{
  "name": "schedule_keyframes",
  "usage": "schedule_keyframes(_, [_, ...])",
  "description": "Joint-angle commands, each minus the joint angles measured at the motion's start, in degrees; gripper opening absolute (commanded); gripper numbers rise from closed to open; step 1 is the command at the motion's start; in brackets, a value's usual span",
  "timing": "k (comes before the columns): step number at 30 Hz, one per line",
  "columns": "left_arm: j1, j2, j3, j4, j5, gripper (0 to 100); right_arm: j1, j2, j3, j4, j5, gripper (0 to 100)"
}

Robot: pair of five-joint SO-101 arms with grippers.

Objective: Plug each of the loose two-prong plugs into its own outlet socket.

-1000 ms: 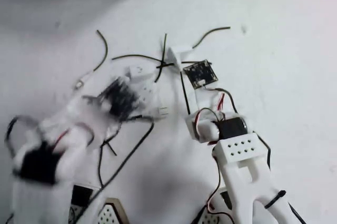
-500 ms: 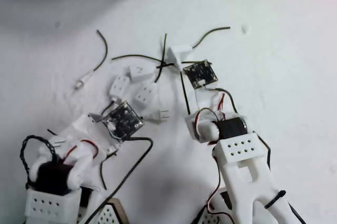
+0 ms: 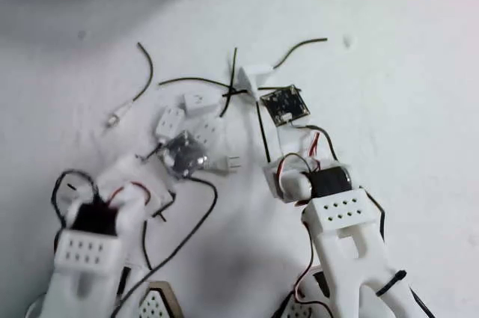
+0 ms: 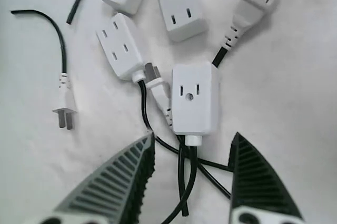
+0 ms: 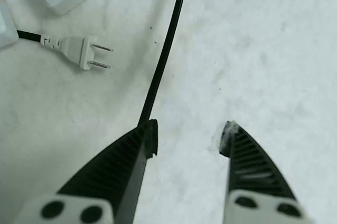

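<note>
The left claw (image 4: 192, 142) hangs with its jaws apart just above a white rectangular outlet block (image 4: 195, 97) near the middle of the white counter (image 3: 389, 49); three more white outlet blocks (image 4: 179, 5) lie just beside it; a white two-prong plug (image 4: 253, 2) and a second white plug (image 4: 64, 110) lie loose nearby; the right claw (image 5: 188, 132) is likewise spread, over bare counter beside a black cord (image 5: 163, 60).

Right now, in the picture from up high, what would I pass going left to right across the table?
Small loose plug on its short black cord → white outlet block → two-prong plug with its prongs pointing right → right arm's camera board.
</note>
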Motion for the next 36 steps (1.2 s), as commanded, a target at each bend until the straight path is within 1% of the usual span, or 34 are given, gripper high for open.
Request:
schedule_keyframes(1, [0.5, 18.3, -9.7, -2.6, -0.5, 24, 0.1, -1.0, 0.4, -0.8, 0.1, 19.8])
schedule_keyframes(5, [2.2, 30.4, -15.8, -2.7, -0.6, 23, -0.7, -1.0, 0.7, -0.8, 0.2, 19.9])
schedule_keyframes(11, [6.0, 41.3, -19.9, -2.8, -0.2, 23, -1.1, -1.0, 0.9, -0.8, 0.2, 19.9])
schedule_keyframes(20, [3.4, 56.8, -29.4, -2.8, -0.1, 23, -1.0, -1.0, 0.9, -0.8, 0.2, 19.9])
schedule_keyframes(24, [1.7, 64.5, -35.3, -1.9, -0.1, 21, -1.0, -1.0, 0.9, -0.8, 0.2, 19.9])
schedule_keyframes(26, [1.9, 66.0, -37.4, 0.1, -0.1, 19, -1.0, -1.0, 0.9, -0.8, 0.2, 19.9])
schedule_keyframes(30, [1.9, 66.4, -37.6, 0.1, -0.2, 16, -1.0, -1.0, 0.9, -0.8, 0.2, 19.9])
schedule_keyframes(36, [2.0, 66.4, -37.6, 0.1, -0.4, 7, -1.0, -1.0, 0.9, -0.8, 0.2, 19.9])
